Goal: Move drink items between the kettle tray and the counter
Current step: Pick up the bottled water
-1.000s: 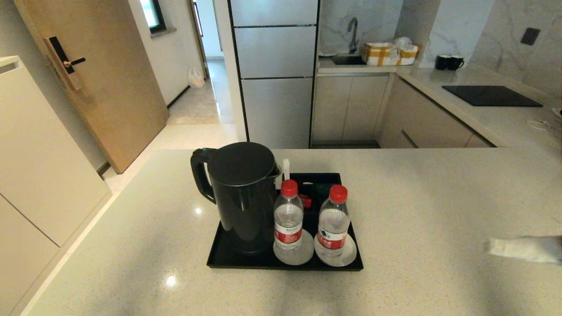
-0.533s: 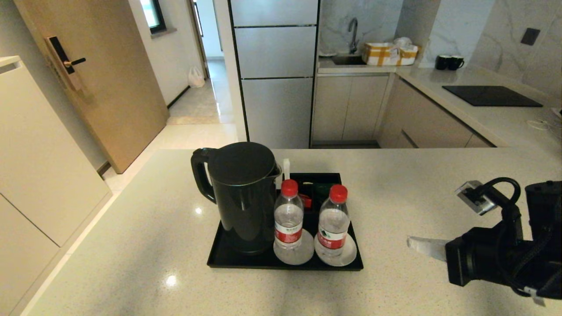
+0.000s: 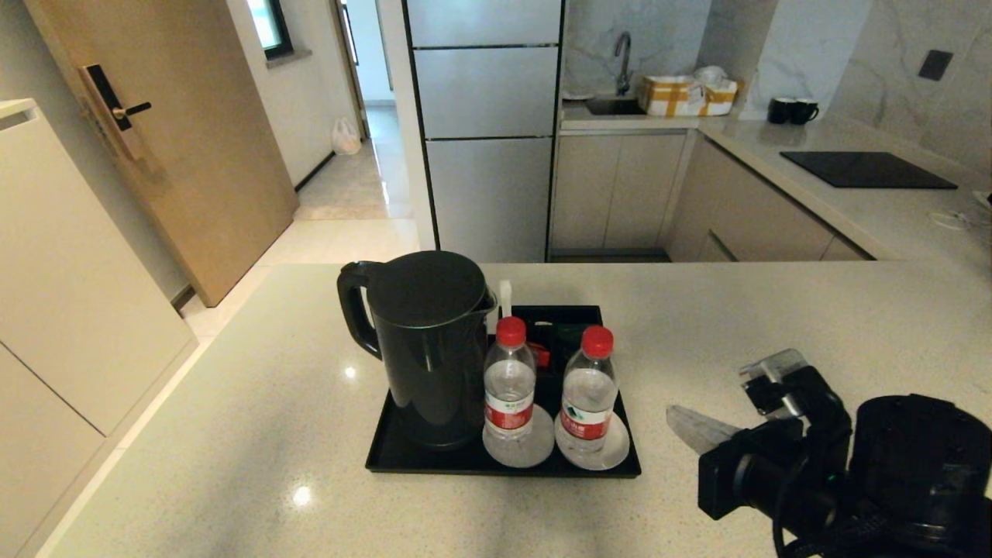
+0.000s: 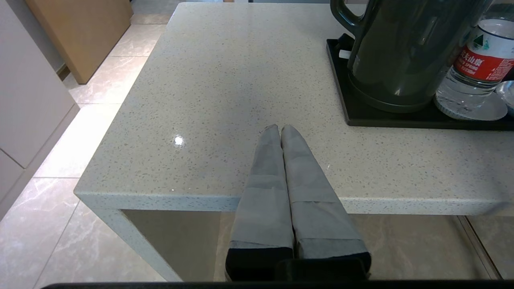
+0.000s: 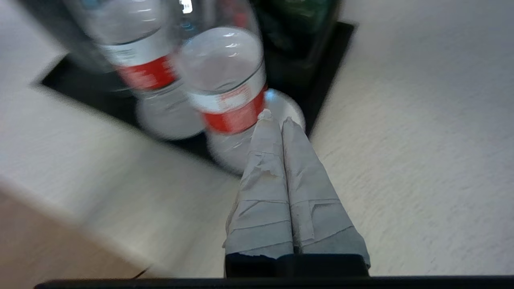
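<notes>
My right gripper (image 3: 686, 426) has come in from the right edge of the head view and is now much closer to the kettle tray (image 3: 387, 457), though not yet touching anything on it. I judge this is the approach to take the first bottle off, so no item has moved yet. The kettle (image 3: 426, 349) stands on the left part of the tray, and the two water bottles (image 3: 509, 387) stand on white saucers (image 3: 612, 453) at the tray's front edge, all upright. The tray lies on the counter (image 3: 775, 325).

The right arm reaches low over the counter, its fingers pointing toward the right-hand bottle (image 5: 227, 88), with the tips pressed together and nothing between them. My left gripper (image 4: 280, 130) rests to the left of the tray, at the counter's near edge, its fingers also together and empty.
</notes>
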Controlling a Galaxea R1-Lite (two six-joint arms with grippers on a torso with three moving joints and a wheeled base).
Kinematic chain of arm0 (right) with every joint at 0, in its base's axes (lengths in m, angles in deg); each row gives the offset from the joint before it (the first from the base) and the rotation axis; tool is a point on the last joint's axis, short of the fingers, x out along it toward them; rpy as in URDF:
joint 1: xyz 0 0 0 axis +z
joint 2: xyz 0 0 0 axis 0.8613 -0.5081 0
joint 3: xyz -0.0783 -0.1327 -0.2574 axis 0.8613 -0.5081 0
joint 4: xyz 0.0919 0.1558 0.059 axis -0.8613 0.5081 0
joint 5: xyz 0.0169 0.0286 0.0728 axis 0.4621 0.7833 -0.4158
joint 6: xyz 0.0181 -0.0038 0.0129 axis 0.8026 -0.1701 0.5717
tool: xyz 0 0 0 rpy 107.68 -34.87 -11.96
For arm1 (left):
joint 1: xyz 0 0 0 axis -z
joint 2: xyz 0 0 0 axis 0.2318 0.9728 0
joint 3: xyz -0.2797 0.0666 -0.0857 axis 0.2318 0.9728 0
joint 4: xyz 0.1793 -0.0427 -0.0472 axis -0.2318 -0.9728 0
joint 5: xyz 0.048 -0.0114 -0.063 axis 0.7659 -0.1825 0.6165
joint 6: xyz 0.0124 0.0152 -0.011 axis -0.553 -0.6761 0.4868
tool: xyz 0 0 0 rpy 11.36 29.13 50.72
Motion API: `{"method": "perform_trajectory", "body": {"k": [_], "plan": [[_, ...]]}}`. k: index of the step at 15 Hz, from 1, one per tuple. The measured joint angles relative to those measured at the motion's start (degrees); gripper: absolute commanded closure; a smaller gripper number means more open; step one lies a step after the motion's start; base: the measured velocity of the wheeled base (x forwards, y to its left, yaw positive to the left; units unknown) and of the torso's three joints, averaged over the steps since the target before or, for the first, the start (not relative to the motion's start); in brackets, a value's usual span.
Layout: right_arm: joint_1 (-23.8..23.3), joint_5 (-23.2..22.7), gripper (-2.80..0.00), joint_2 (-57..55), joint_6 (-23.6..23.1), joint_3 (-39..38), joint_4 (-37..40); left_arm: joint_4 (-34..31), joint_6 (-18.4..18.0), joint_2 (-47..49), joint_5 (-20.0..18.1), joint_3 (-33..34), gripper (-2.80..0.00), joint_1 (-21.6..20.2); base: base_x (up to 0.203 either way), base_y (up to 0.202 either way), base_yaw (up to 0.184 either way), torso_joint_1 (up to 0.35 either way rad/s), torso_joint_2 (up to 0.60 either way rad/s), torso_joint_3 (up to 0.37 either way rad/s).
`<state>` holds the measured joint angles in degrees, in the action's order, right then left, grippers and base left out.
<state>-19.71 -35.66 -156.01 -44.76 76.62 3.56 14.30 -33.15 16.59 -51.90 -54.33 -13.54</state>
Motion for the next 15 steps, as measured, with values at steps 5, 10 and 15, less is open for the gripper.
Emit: {"method": "perform_trajectory", "body": {"k": [5,10,15], "plan": [[1.69,1.39,-2.8,-15.21,-3.33,0.59,-18.13,0.0,0.01,0.0,0.02,0.0,0.0,0.0,0.0,0.0,0.0,0.0,0.0,0.0],[1.76,-0.66,-2.8,-20.24,-1.85,2.12,-20.0,0.0,-0.01,0.0,0.01,0.0,0.0,0.0,0.0,0.0,0.0,0.0,0.0,0.0],[1.48,-3.1,-2.8,-21.31,0.05,4.77,-20.0,-0.01,-0.02,0.0,0.01,0.0,0.0,0.0,0.0,0.0,0.0,0.0,0.0,0.0]]}}
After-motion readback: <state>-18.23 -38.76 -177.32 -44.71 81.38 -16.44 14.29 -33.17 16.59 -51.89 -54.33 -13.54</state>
